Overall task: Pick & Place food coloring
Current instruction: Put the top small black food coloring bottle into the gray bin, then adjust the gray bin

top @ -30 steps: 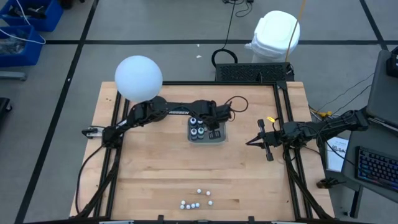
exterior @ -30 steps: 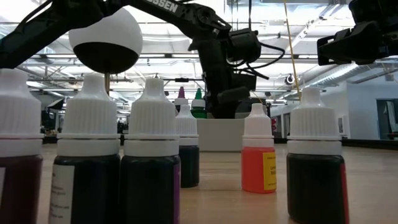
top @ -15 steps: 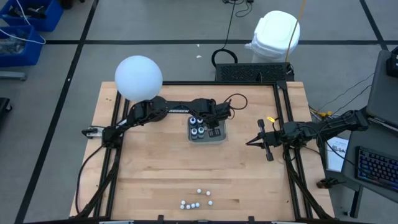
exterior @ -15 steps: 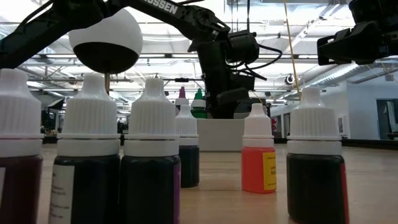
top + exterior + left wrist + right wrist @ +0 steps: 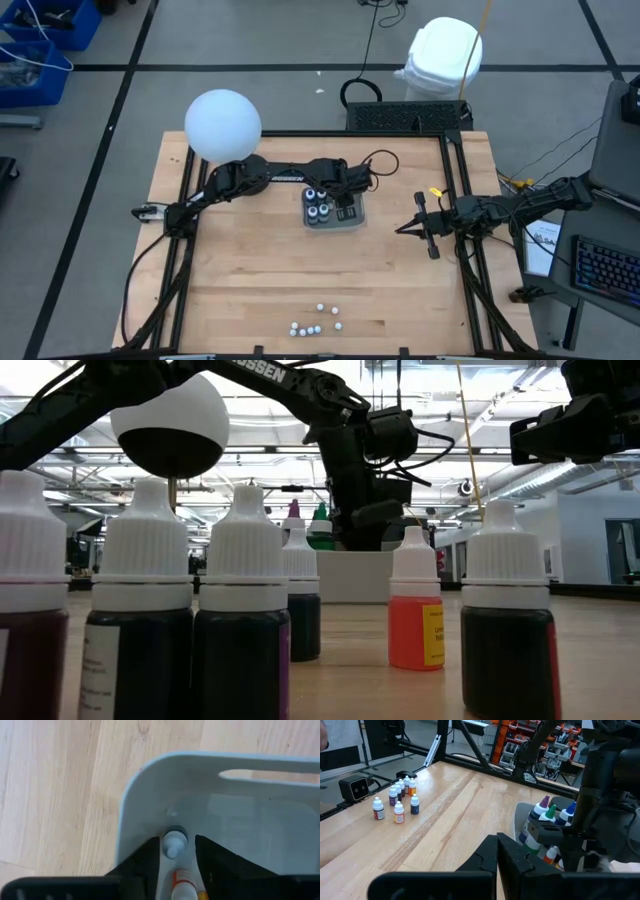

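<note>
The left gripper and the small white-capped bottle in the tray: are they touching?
Cannot tell. In the left wrist view, the left gripper has the bottle between its fingers over the tray; contact or gap is unclear.

My overhead feed is bright and evenly lit, with only soft shadows on the table point(image 5: 260, 260); at table height, ceiling strip lights point(image 5: 440, 395) glare and the nearest bottles point(image 5: 240, 620) loom large. Both wrist feeds look slightly soft.

Desk point(image 5: 250, 270): pale wood, matt, visible grain. Tray point(image 5: 210, 785): smooth plastic, prob. translucent w/ slight gloss. Bottles point(image 5: 240, 620): ribbed white plastic caps, glossy bodies w/ paper labels.
</note>
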Controlling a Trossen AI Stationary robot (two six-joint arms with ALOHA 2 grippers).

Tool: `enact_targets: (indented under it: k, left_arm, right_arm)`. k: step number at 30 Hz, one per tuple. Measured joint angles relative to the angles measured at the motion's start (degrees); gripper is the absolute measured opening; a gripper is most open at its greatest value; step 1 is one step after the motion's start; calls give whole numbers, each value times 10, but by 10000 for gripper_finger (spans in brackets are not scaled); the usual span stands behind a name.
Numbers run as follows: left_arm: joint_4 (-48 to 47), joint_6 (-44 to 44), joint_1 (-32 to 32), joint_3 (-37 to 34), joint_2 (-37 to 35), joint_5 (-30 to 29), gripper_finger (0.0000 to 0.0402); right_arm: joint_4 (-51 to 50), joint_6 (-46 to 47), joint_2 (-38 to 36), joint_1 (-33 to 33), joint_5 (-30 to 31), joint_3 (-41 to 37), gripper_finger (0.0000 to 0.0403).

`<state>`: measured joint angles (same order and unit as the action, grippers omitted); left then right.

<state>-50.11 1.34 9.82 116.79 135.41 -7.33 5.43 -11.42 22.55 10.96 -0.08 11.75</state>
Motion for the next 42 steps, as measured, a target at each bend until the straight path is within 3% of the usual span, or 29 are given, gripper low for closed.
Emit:
enact_targets:
  k: [8,14,21,25,28,31,34,42]
  left_arm:
    - [-15,1,-2,0,-22,5,146]
    - [-23,-2,-20,0,-87,14,147]
    - [-112,-51,-77,1,-174,2,144]
    - [-157,-62,-135,1,-185,-41,110]
    - [-166,-76,-177,-6,-179,-45,61]
    - [-129,-75,-215,-44,-174,-39,11]
    - [-69,-75,-242,-114,-173,-72,10]
    - [-56,-177,-245,-255,-172,-120,5]
  right_arm:
    - [0,0,0,0,0,0,0]
    - [-1,1,0,0,0,0,0]
    - [-2,2,0,0,0,0,0]
    - [-4,10,0,0,0,0,0]
    - [-2,17,2,0,0,0,0]
    - [-2,19,5,0,0,0,0]
    - [-1,28,7,0,0,0,0]
    - [1,28,11,0,0,0,0]
